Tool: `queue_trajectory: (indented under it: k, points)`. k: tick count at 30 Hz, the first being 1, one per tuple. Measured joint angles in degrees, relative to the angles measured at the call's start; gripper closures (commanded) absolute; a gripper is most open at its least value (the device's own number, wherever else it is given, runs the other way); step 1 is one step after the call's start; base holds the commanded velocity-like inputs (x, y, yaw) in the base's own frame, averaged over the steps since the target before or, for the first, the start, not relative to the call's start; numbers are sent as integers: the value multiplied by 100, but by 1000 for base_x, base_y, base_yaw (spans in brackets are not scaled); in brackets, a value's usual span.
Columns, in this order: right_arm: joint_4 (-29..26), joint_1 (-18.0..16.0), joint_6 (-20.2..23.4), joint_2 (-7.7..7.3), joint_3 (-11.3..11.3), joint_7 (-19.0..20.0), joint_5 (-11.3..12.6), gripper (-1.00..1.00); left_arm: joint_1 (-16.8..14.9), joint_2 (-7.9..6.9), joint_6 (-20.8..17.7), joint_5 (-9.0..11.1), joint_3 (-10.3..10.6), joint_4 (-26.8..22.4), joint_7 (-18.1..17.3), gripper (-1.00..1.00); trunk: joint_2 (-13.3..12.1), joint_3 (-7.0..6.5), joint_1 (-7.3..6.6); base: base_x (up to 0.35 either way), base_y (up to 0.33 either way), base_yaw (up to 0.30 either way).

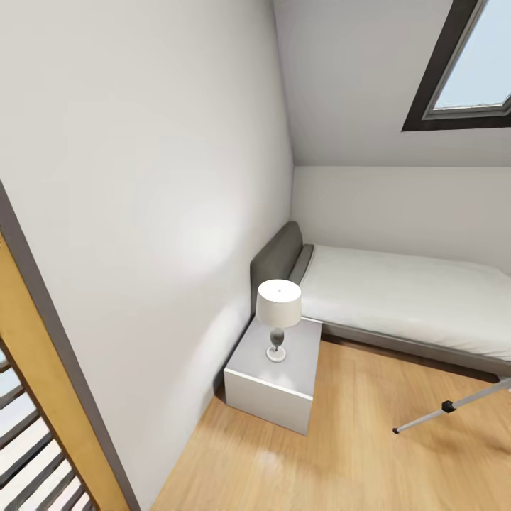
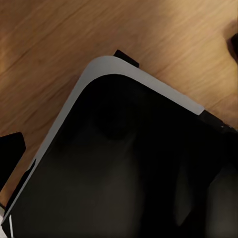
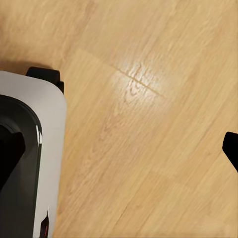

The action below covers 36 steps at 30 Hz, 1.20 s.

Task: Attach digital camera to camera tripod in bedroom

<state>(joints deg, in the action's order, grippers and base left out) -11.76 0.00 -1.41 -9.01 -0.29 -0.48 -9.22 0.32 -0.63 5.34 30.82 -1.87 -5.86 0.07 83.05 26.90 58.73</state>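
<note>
Head view: the bedroom is in frame, with white walls, a sloped ceiling and a dark-framed skylight [image 1: 465,64] at upper right. A low grey bed with a white mattress [image 1: 397,298] stands along the far wall, its padded grey headboard [image 1: 273,259] in the corner. Just beside the headboard, a grey box-shaped nightstand [image 1: 273,372] stands on the light wood plank floor [image 1: 341,454]. On the nightstand's top stands a small lamp with a white drum shade [image 1: 278,316] and a rounded grey base. At the right edge, one silver-grey metal leg of the camera tripod [image 1: 447,407] slants down to the floor, with a black joint along it (the rest of the tripod is cut off by the frame). A yellow wood door frame [image 1: 42,369] crosses the lower left corner.

Left wrist view: a black body panel with a light grey rounded edge [image 2: 129,163] of the robot lies over the wood floor. A dark shape shows at the left edge; the left pincer's state cannot be determined.

Right wrist view: the grey-edged robot body [image 3: 29,163] sits over the wood floor, and a black tip [image 3: 231,148] enters at the right edge. The right pincer's opening cannot be determined.
</note>
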Motion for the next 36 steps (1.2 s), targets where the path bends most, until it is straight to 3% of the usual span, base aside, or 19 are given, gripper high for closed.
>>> queue_trajectory:
  k: [26,36]
  points:
    - [0,0,-4,7,8,0,0,-100,0,1,0,3,6,2,4,-100,0,0,0,-20,0,-2]
    - [2,0,15,13,15,0,1,-100,0,-3,-2,8,5,0,9,-100,0,0,0,-1,0,-146]
